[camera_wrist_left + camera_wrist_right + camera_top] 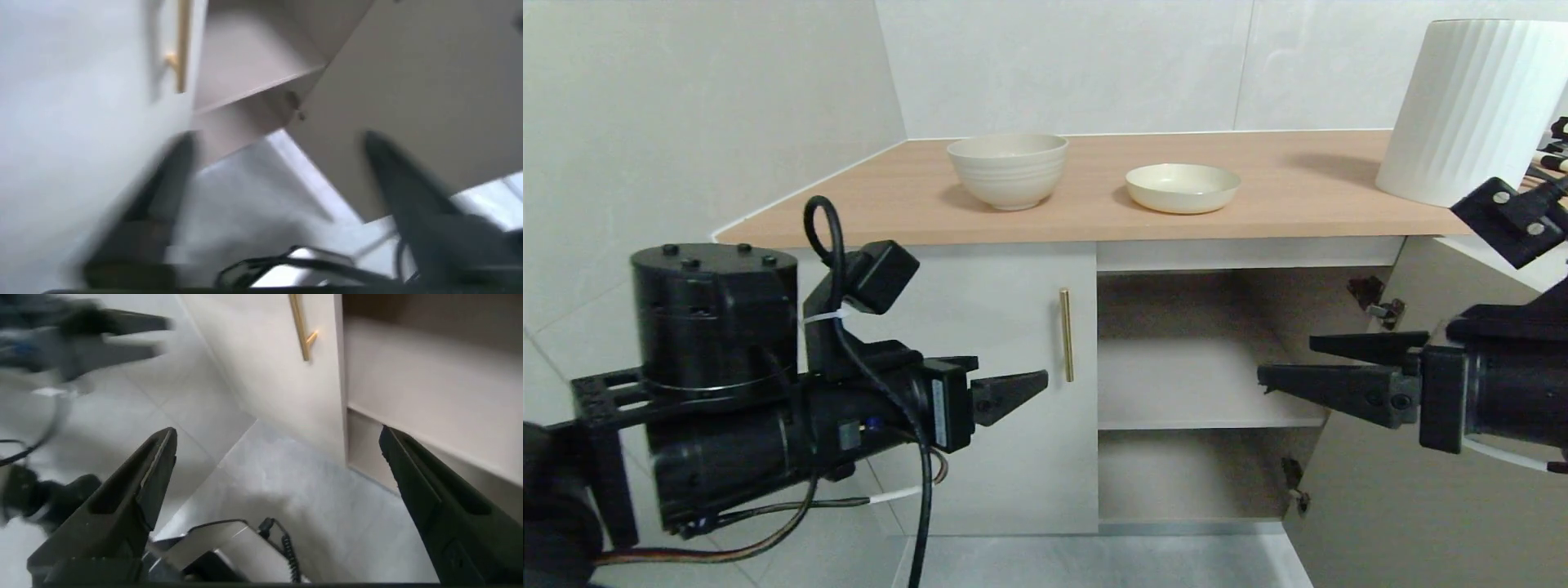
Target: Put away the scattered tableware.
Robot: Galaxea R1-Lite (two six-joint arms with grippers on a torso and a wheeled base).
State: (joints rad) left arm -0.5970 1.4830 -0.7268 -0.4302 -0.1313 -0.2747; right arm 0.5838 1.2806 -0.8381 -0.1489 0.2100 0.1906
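Bowl (1008, 170): we see it on the tabletop (1298, 192), far left.
Dish (1183, 187): right of the bowl, apart.
Left gripper (1027, 385): we see fingers spread.
Right gripper (1286, 358): fingers spread, before the open cabinet (1192, 384).

Bench (1298, 188) top: deep bowl (1008, 170) at 11 o'clock, with a shallow dish (1183, 187) at its 3 o'clock, apart. Ribbed container (1470, 110) on the bench at 2 o'clock.

Below: closed cabinet door (1005, 392); at its 3 o'clock an open compartment with a shelf (1201, 384) inside.

Left pincer (1033, 384) before the closed door; right pincer (1286, 359) before the opening.
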